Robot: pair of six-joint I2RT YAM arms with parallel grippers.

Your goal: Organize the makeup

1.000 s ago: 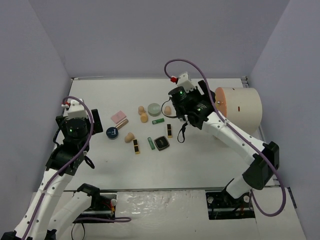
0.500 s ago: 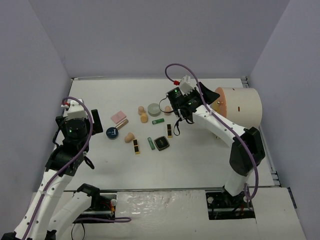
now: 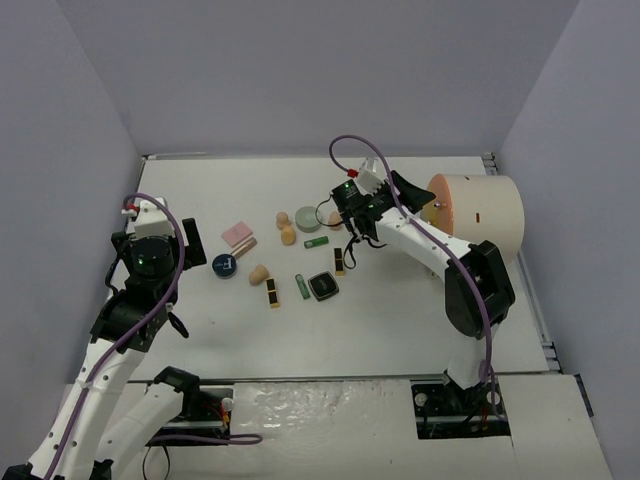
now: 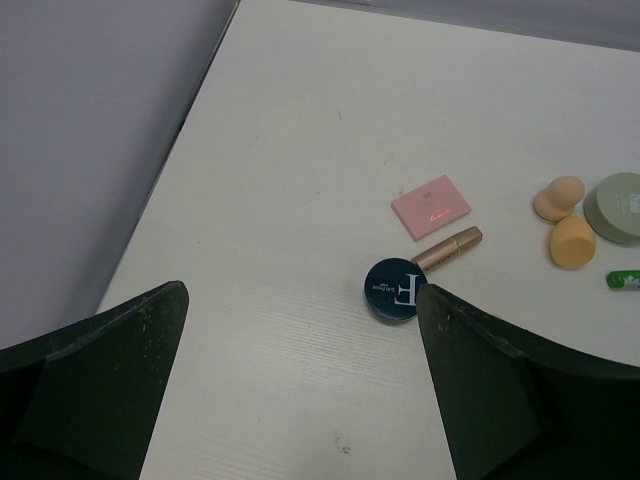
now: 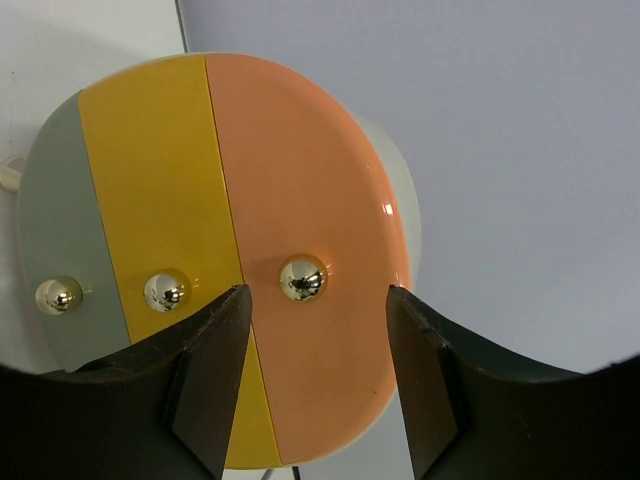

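The makeup lies mid-table: pink palette (image 3: 238,233), rose tube (image 3: 245,246), blue compact (image 3: 224,266), peach sponges (image 3: 288,235), green compact (image 3: 308,217), green tubes (image 3: 317,242), black compact (image 3: 322,286) and black-gold lipsticks (image 3: 273,293). My left gripper (image 3: 192,243) is open and empty, above the table left of the blue compact (image 4: 396,289); the left wrist view (image 4: 300,295) also shows the palette (image 4: 431,206). My right gripper (image 3: 422,196) is open and empty, facing the drum's front. In the right wrist view (image 5: 318,295) its fingers straddle the peach drawer's knob (image 5: 303,278) without touching it.
The cream drum (image 3: 480,215) lies on its side at the right, with grey, yellow and peach drawer fronts (image 5: 300,200), each with a shiny knob. Grey walls close in the table on the left, back and right.
My right arm has drawn its wrist back and turned toward the drum, bringing the gripper up to the drawer fronts. The left arm and the makeup have not moved.
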